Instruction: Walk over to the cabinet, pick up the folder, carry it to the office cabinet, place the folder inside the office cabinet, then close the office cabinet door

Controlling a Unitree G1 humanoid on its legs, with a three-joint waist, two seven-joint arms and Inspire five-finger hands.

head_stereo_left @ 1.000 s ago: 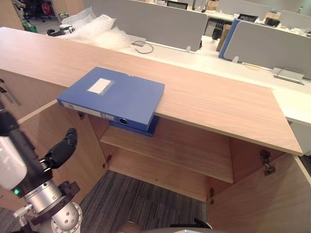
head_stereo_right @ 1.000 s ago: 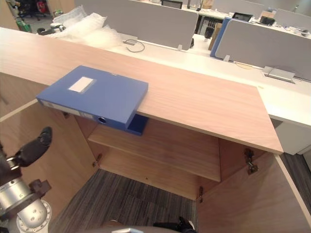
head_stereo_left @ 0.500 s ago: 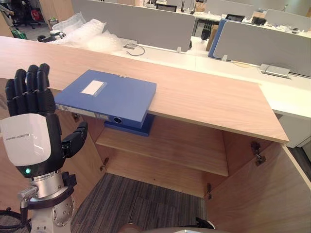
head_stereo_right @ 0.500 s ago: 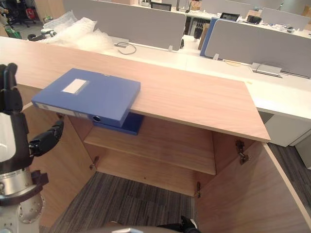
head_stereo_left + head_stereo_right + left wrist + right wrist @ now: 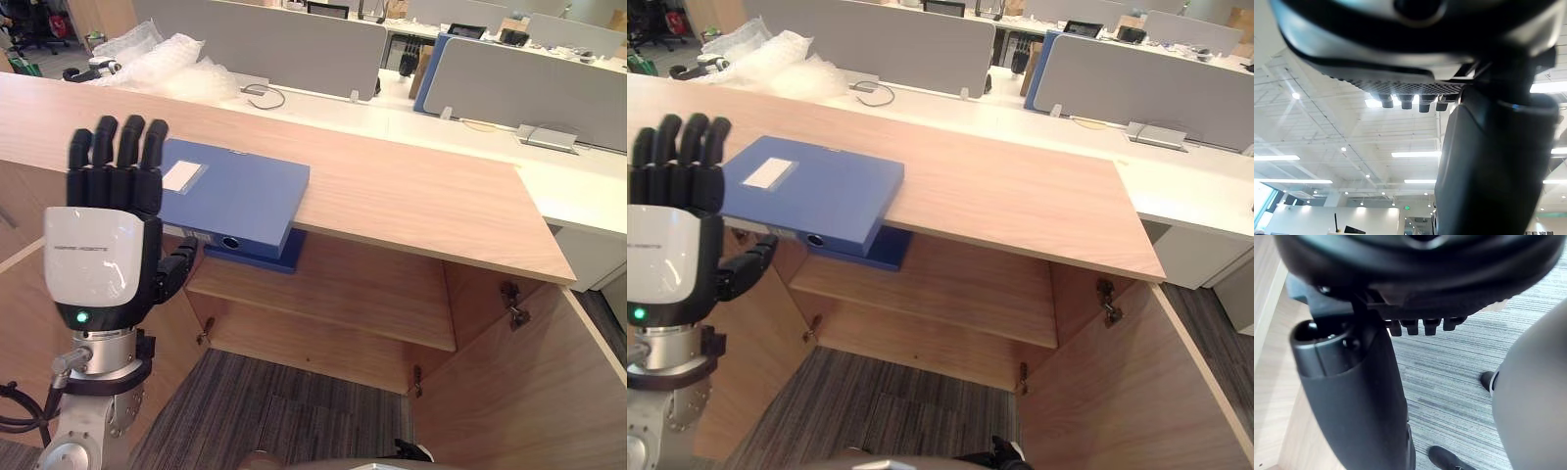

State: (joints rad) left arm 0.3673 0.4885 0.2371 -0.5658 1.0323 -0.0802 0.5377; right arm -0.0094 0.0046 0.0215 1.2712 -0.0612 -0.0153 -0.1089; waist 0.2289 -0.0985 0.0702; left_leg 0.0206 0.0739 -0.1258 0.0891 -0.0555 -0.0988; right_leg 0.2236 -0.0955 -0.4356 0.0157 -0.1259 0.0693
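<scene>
L hand [image 5: 98, 259] raised, fingers straight; folder [image 5: 245, 196] flat on wood cabinet top [image 5: 421, 206]; desks [image 5: 470, 147] behind.

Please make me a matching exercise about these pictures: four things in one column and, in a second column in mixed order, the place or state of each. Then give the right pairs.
Things:
1. folder
2. left hand
3. right cabinet door
4. bubble wrap

Places or states:
A. held up, fingers straight
B. swung open
C. flat on the wooden top, one edge past its front
D. on the white desk behind

Pairs: 1-C, 2-A, 3-B, 4-D
</scene>
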